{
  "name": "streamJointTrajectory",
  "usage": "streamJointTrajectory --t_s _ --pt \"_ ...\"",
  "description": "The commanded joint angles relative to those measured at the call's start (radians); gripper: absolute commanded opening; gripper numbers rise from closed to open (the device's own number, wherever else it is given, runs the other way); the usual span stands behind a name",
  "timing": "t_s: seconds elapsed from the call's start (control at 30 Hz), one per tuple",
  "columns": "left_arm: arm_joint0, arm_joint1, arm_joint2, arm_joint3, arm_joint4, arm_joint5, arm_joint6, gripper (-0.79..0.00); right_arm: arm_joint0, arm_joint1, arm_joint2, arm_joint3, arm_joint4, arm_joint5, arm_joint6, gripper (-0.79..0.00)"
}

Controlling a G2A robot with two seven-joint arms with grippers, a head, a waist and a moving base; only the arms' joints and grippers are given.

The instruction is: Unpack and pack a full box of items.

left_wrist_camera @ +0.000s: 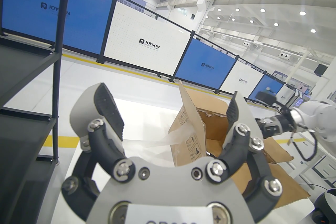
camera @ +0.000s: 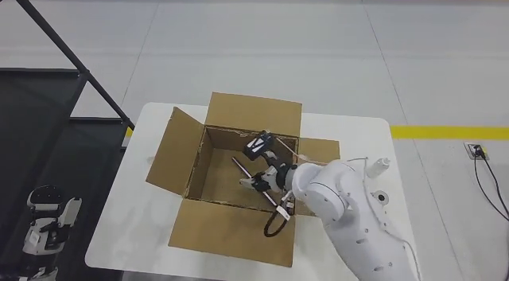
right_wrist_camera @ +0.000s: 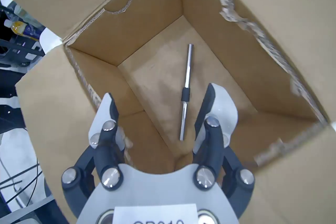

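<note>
An open cardboard box (camera: 254,111) stands on the white table (camera: 131,225) with its flaps folded out. A thin metal rod (right_wrist_camera: 187,83) with a black collar lies alone on the box floor (right_wrist_camera: 157,70); from the top it shows as a dark slanted line (camera: 241,163). My right gripper (right_wrist_camera: 160,95) hangs open inside the box mouth, above the rod and not touching it; the top view has it near the box's middle. My left gripper (left_wrist_camera: 169,96) is open and empty, off the table's left edge (camera: 49,221), looking toward the box (left_wrist_camera: 210,130).
A black shelf rack (camera: 48,114) stands left of the table. A small white bottle (camera: 380,165) sits on the table right of the box. A strip of clear tape (left_wrist_camera: 157,142) hangs from a box flap. The box's top edges are torn.
</note>
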Motion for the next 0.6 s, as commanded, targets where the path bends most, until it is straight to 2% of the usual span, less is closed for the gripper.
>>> streamJointTrajectory --t_s 0.0,0.13,0.27,0.4,0.57 --pt "0.0 0.0 0.0 0.0 0.0 0.0 0.0 0.0 -0.076 0.013 0.074 -0.118 -0.021 0.006 -0.002 0.0" --pt "0.0 0.0 0.0 0.0 0.0 0.0 0.0 0.0 -0.212 0.038 0.232 -0.284 -0.069 0.041 -0.014 0.0" --pt "0.0 0.0 0.0 0.0 0.0 0.0 0.0 0.0 -0.311 0.053 0.382 -0.359 -0.095 0.107 0.008 0.0" --pt "0.0 0.0 0.0 0.0 0.0 0.0 0.0 0.0 -0.351 0.064 0.506 -0.325 -0.125 0.186 0.04 0.0" --pt "0.0 0.0 0.0 0.0 0.0 0.0 0.0 0.0 -0.313 0.076 0.58 -0.152 -0.162 0.253 0.104 0.0"
